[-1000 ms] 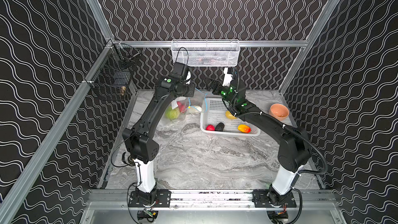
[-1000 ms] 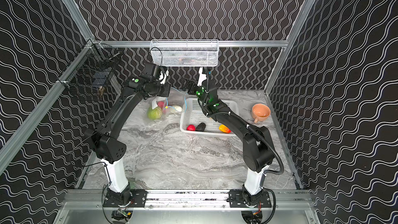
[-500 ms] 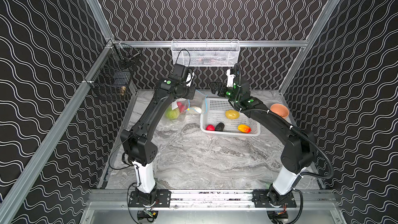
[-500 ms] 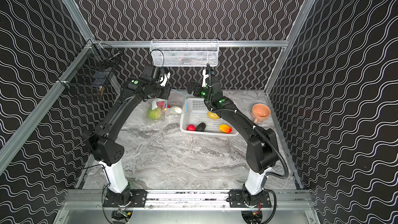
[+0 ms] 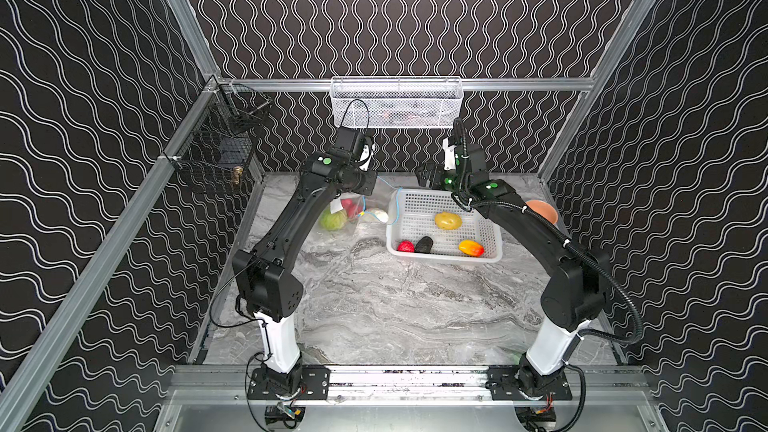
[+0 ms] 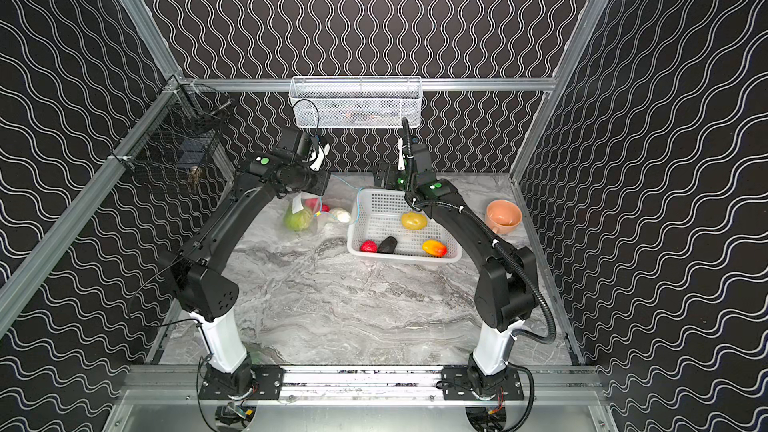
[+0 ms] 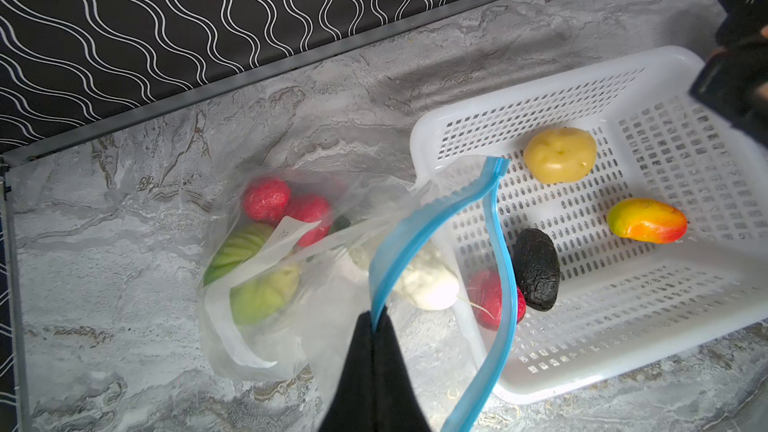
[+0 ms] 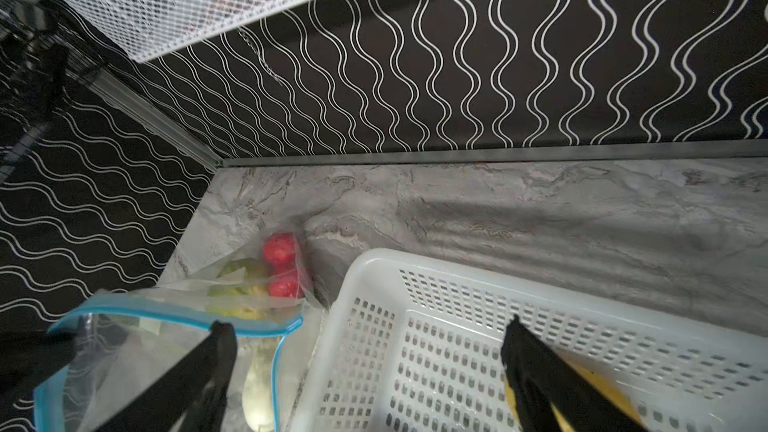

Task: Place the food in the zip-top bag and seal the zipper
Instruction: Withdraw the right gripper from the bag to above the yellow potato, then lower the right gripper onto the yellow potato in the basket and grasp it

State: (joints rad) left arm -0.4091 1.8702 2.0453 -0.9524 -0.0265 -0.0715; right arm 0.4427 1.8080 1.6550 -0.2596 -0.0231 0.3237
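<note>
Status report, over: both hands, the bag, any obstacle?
Left hand shut on zipper, holding zip-top bag mouth open. Right hand open, empty, over basket corner. Potato, strawberry, avocado, mango in basket. Nothing blocking the mouth.

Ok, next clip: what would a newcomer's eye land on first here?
Probably the left gripper, shut on the light-blue zipper and holding up the mouth of the clear bag at the back left of the table, with a green melon and red strawberries inside. Next, the white basket beside it holds a potato, avocado, mango and one more strawberry. The right gripper hovers open over its bag-side edge.
</note>
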